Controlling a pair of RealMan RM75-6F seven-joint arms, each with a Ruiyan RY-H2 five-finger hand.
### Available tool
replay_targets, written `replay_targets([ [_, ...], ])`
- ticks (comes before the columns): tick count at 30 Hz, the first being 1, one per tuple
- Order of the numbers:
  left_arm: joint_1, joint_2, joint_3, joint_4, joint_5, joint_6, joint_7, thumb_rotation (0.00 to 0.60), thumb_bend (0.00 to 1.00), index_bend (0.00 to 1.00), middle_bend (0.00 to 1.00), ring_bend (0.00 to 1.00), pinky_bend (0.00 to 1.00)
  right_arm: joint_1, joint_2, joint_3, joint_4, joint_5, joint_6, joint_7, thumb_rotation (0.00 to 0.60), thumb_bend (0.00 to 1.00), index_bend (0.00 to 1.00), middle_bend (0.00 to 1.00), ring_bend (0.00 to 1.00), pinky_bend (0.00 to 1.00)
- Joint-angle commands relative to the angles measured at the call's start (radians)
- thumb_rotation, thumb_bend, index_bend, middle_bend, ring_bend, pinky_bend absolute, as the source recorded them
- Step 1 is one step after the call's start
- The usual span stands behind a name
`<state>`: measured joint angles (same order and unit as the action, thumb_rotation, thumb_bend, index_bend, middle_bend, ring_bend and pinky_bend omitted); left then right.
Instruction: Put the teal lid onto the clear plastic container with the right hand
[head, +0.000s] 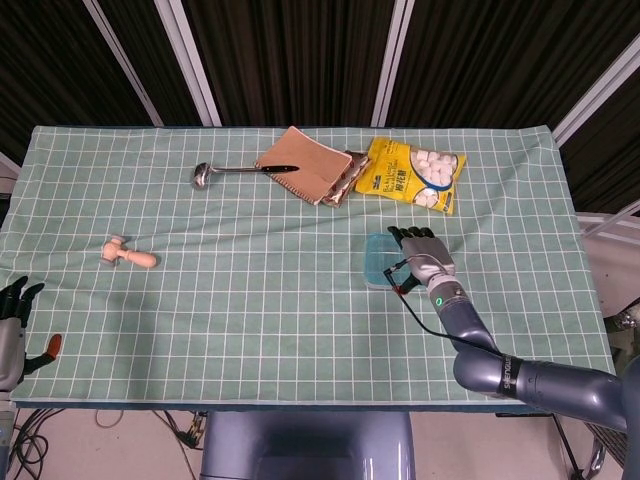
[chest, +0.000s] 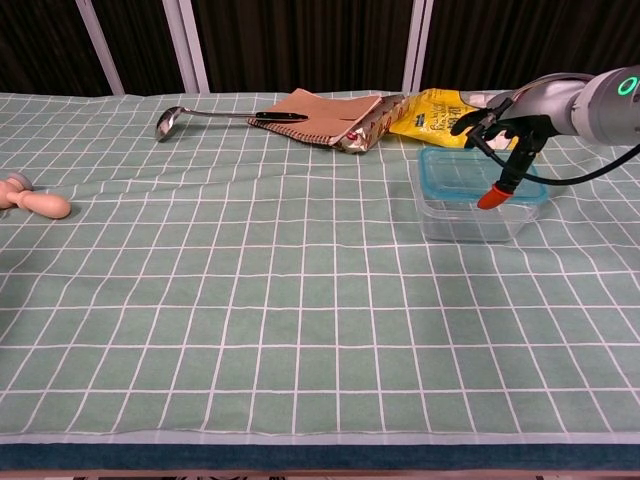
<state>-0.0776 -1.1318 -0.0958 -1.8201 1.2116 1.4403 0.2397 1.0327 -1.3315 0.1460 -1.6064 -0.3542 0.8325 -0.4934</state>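
Note:
The teal lid (chest: 452, 175) lies flat on top of the clear plastic container (chest: 470, 222) at the right of the table. My right hand (chest: 500, 118) is over the lid's far right side and still grips it: its fingers curl at the lid's back edge and the red-tipped thumb reaches down across the top. From the head view the lid (head: 377, 258) shows just left of the right hand (head: 422, 255), which hides its right part. My left hand (head: 12, 325) hangs off the table's near left corner, fingers apart, holding nothing.
A yellow snack bag (head: 412, 172) lies just behind the container. A brown notebook (head: 300, 162) and a metal ladle (head: 215, 172) lie at the back centre. A small wooden piece (head: 128, 255) rests at the left.

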Motion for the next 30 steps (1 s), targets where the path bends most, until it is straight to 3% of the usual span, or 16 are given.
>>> replay_targets([
  [1, 0.0, 0.0, -0.001, 0.0, -0.002, 0.0, 0.0, 0.6, 0.35, 0.13, 0.0, 0.0, 0.0, -0.001, -0.009, 0.003, 0.002, -0.019, -0.012, 0.014, 0.6, 0.29, 0.0, 0.48, 0.06, 0.0],
  [12, -0.001, 0.003, -0.004, 0.002, -0.007, 0.001, -0.006, 0.6, 0.35, 0.13, 0.0, 0.0, 0.0, -0.029, -0.062, -0.003, 0.064, -0.146, -0.01, 0.069, 0.6, 0.29, 0.0, 0.48, 0.06, 0.0],
  [30, -0.003, 0.002, -0.004, 0.004, -0.013, 0.002, -0.001, 0.6, 0.35, 0.13, 0.0, 0.0, 0.0, -0.048, -0.054, -0.003, 0.085, -0.167, -0.024, 0.099, 0.6, 0.29, 0.0, 0.48, 0.06, 0.0],
])
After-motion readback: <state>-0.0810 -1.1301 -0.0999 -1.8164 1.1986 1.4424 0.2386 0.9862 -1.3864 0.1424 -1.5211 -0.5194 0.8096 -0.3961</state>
